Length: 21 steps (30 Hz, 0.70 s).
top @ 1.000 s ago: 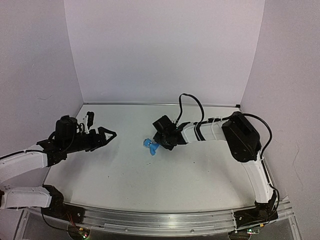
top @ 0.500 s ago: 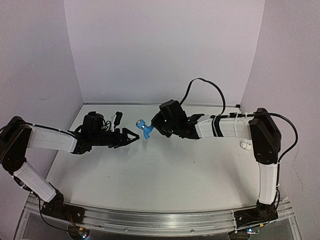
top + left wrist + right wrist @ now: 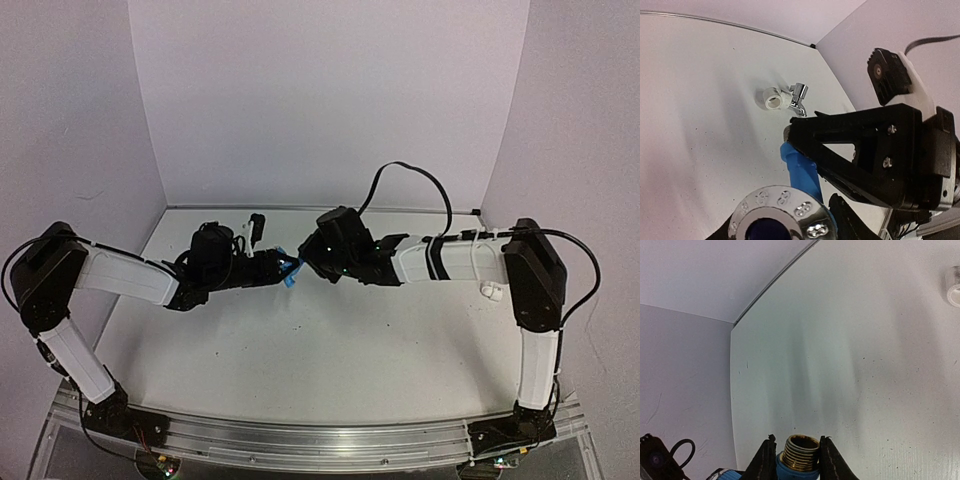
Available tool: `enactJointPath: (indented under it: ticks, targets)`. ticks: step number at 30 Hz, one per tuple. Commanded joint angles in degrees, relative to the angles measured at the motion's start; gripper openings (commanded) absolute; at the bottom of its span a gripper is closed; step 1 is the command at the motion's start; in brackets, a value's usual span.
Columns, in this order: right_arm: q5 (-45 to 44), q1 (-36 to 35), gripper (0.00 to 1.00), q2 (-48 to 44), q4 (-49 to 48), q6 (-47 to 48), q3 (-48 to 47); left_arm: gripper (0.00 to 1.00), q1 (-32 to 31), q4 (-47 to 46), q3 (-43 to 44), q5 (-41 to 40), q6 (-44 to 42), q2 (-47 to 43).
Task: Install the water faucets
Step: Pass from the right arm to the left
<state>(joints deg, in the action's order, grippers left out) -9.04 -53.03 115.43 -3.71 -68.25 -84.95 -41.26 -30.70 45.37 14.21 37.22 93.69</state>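
One faucet [image 3: 801, 171], seemingly in right hand [image 3: 798, 459]

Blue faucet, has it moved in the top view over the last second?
Yes. In the top view the blue faucet, gripped by the right gripper, has shifted up the picture toward the table's back edge, and slightly left.

free: near table [image 3: 300, 365] | blocked: centre, left pincer [image 3: 284, 268], right pincer [image 3: 306, 259], blue faucet [image 3: 801, 170]

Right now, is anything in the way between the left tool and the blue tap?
Nothing that I can see. The left tool sits right at the blue tap, which the right tool grips.
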Motion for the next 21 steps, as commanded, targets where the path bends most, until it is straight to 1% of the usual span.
enactJointPath:
  ticks: [1,4,5,9,10,11,14,17,18,19,20,21]
  targets:
    - [-2.9,-1.7,0.00,-4.5,-4.0,-1.7,0.4,0.46,-1.6,-4.2,2.7,-7.9,2.9,1.4]
    - [-3.8,-2.2,0.00,-4.7,-4.7,-2.1,0.4,0.51,-2.9,-5.1,3.2,-9.5,3.1,2.0]
    - [-4.2,-2.3,0.00,-4.8,-4.9,-2.2,0.4,0.51,-3.0,-5.2,3.3,-10.0,3.4,2.0]
    - [-5.3,-2.7,0.00,-5.2,-5.4,-2.5,0.7,0.47,-3.1,-5.4,3.5,-11.4,4.0,1.9]
    - [-5.5,-2.8,0.00,-5.2,-5.6,-2.5,0.7,0.44,-3.1,-5.5,3.6,-11.5,4.1,1.8]
    - [-5.6,-2.9,0.00,-5.2,-5.7,-2.5,0.7,0.41,-3.1,-5.6,3.6,-11.7,4.2,1.7]
    - [-5.9,-3.1,0.00,-5.5,-5.9,-2.6,1.0,0.25,-3.1,-5.8,3.1,-12.7,5.1,1.0]
    - [-6.8,-3.4,0.00,-6.2,-6.1,-1.9,1.9,0.04,-3.1,-6.1,2.2,-12.6,4.9,0.0]
    - [-7.2,-3.4,0.04,-6.6,-6.1,-0.8,2.3,0.01,-3.0,-6.1,1.9,-11.8,4.0,-0.4]
    - [-7.7,-3.5,0.15,-7.2,-6.2,0.9,3.0,0.00,-2.9,-6.2,1.4,-10.6,2.7,-0.8]
    - [-8.0,-3.5,0.28,-8.0,-6.6,3.3,4.0,0.00,-2.7,-6.2,0.8,-8.7,1.0,-1.6]
    - [-8.1,-3.4,0.43,-8.9,-7.1,8.2,5.3,0.00,-2.5,-6.1,0.3,-6.2,-1.2,-2.8]
